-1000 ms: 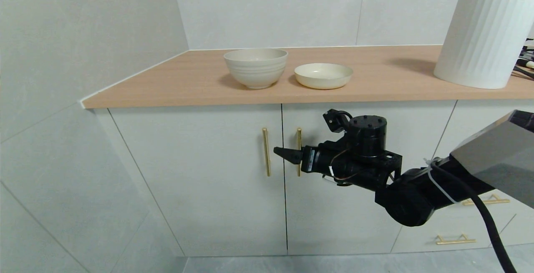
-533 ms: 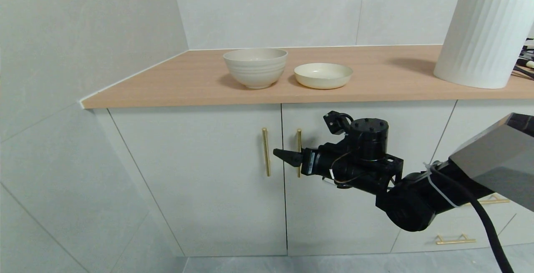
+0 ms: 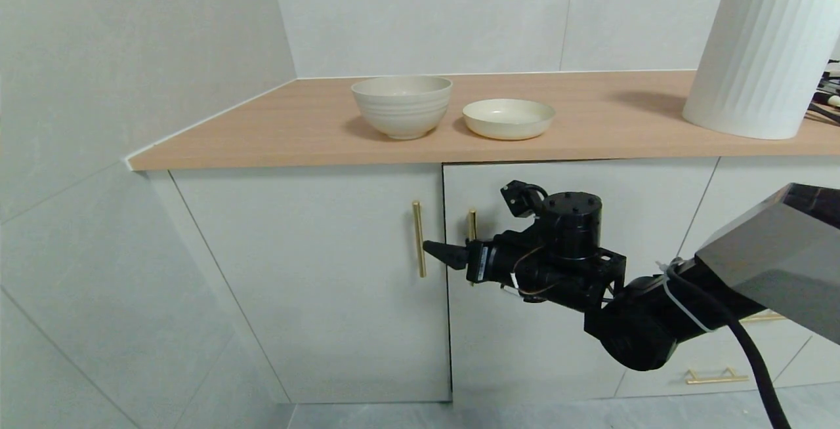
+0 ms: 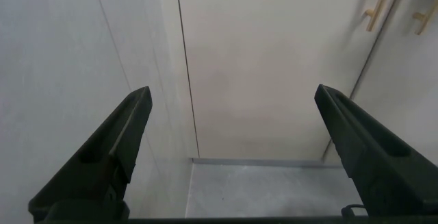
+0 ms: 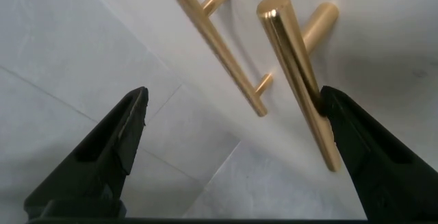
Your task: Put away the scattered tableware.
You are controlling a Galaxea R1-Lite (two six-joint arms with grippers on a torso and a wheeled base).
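You have a wooden counter carrying a ribbed bowl just beside a shallow dish, and a tall white fluted container standing well apart toward its right end.

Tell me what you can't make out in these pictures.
1. What's behind the doors: head view, they block it.
2. Lower part of the right handle: head view, the right gripper covers it.
3. Bottom of the bowl: head view, its own wall hides it.
4. The dark items on the counter: head view, cut off by the edge beside the white container.
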